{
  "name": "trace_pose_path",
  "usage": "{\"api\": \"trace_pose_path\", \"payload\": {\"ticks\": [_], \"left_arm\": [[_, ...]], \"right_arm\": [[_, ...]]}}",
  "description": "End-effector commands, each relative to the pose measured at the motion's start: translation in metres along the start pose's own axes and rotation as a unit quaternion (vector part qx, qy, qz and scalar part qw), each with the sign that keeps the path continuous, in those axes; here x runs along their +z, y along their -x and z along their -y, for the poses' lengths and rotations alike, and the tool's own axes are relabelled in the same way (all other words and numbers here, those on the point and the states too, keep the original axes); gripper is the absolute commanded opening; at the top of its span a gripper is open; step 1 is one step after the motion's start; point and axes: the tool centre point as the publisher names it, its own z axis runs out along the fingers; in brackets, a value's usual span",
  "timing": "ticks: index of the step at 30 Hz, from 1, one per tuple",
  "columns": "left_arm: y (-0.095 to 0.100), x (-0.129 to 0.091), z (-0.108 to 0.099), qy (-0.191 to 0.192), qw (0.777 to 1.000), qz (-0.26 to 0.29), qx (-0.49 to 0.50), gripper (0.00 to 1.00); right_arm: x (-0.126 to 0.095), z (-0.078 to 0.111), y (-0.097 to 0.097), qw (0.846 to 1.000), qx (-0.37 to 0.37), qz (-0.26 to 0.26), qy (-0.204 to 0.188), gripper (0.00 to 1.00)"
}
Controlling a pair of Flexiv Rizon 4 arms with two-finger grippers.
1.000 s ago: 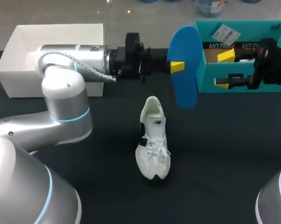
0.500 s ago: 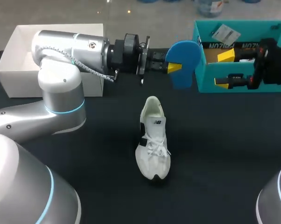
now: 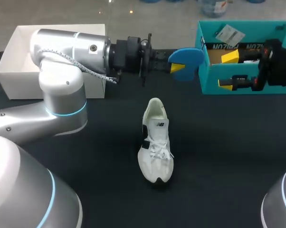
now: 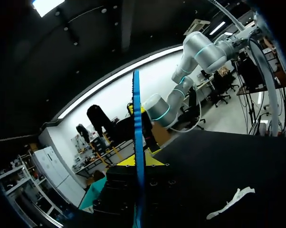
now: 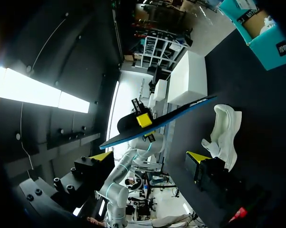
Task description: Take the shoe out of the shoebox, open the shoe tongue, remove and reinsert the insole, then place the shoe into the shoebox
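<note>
One shoe: white, on the dark table, toe nearest, opening facing away.
Left gripper: fingers pinch the blue insole in the air beyond the heel.
Right gripper: fingers spread, empty, at the teal shoebox.
Advice: align insole with shoe; feed toe-end first.

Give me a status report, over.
Left tool shut on blue insole, held above table. Right tool open at teal shoebox. Shoe upright mid-table, nothing blocking it.

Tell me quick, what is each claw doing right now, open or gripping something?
Left gripper: shut on the blue insole.
Right gripper: open, holding nothing.
</note>
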Motion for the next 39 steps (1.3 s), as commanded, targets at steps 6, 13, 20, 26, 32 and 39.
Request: {"api": "trace_pose_path", "payload": {"ticks": [6, 13, 20, 26, 32, 39], "left_arm": [[0.000, 0.000, 0.003, 0.042, 0.952, 0.103, 0.285, 0.00], [0.000, 0.000, 0.003, 0.042, 0.952, 0.103, 0.285, 0.00], [0.000, 0.000, 0.003, 0.042, 0.952, 0.103, 0.285, 0.00], [-0.004, 0.001, 0.002, 0.042, 0.920, 0.078, 0.383, 0.00], [-0.006, 0.001, 0.001, 0.023, 0.891, 0.073, 0.447, 0.00], [-0.011, 0.000, 0.001, 0.019, 0.885, 0.061, 0.461, 0.00]], "right_arm": [[0.002, -0.001, 0.000, 1.000, 0.000, 0.001, 0.000, 1.00], [0.002, -0.001, 0.000, 1.000, 0.000, 0.001, 0.000, 1.00], [0.002, -0.001, 0.000, 1.000, 0.000, 0.001, 0.000, 1.00], [0.002, -0.001, 0.000, 1.000, 0.000, 0.001, 0.000, 1.00], [0.002, -0.001, 0.000, 1.000, 0.000, 0.001, 0.000, 1.00], [0.002, -0.001, 0.000, 1.000, 0.000, 0.001, 0.000, 1.00]]}}
